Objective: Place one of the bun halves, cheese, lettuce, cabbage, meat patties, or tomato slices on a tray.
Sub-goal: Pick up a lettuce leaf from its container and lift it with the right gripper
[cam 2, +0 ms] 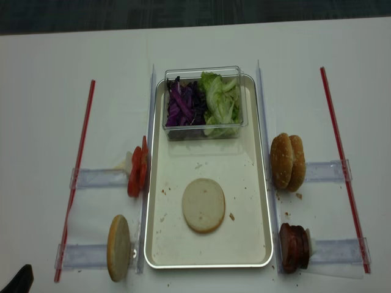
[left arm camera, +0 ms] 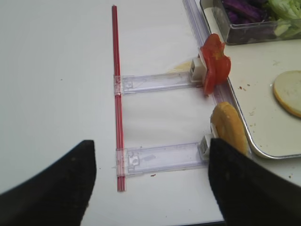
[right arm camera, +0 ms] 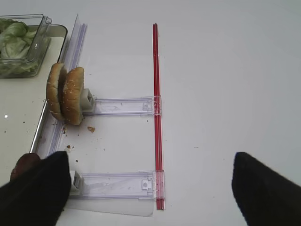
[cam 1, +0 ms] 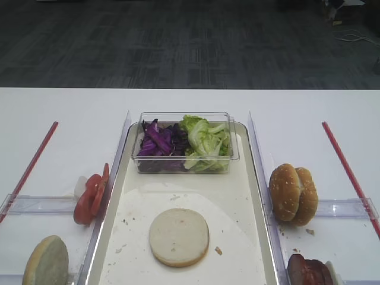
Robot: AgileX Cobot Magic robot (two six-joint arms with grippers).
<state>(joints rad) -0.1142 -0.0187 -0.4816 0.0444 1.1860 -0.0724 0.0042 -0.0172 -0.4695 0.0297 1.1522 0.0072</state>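
The cream tray (cam 2: 256,183) lies mid-table with a pale bun half (cam 2: 203,204) flat on it. A clear tub (cam 1: 185,167) at its far end holds purple cabbage (cam 1: 159,142) and lettuce (cam 1: 206,142). Tomato slices (left arm camera: 215,63) and another bun half (left arm camera: 229,127) stand in holders left of the tray. Two sesame bun halves (right arm camera: 66,94) and meat patties (cam 2: 293,247) stand on the right. My left gripper (left arm camera: 150,183) is open above the table beside the left bun half. My right gripper (right arm camera: 150,193) is open near the patties (right arm camera: 26,165). No cheese shows.
Clear plastic holder rails (right arm camera: 122,106) run out from both long sides of the tray to red strips (right arm camera: 156,117) (left arm camera: 116,94) lying on the white table. Crumbs are scattered on the tray and by the right buns.
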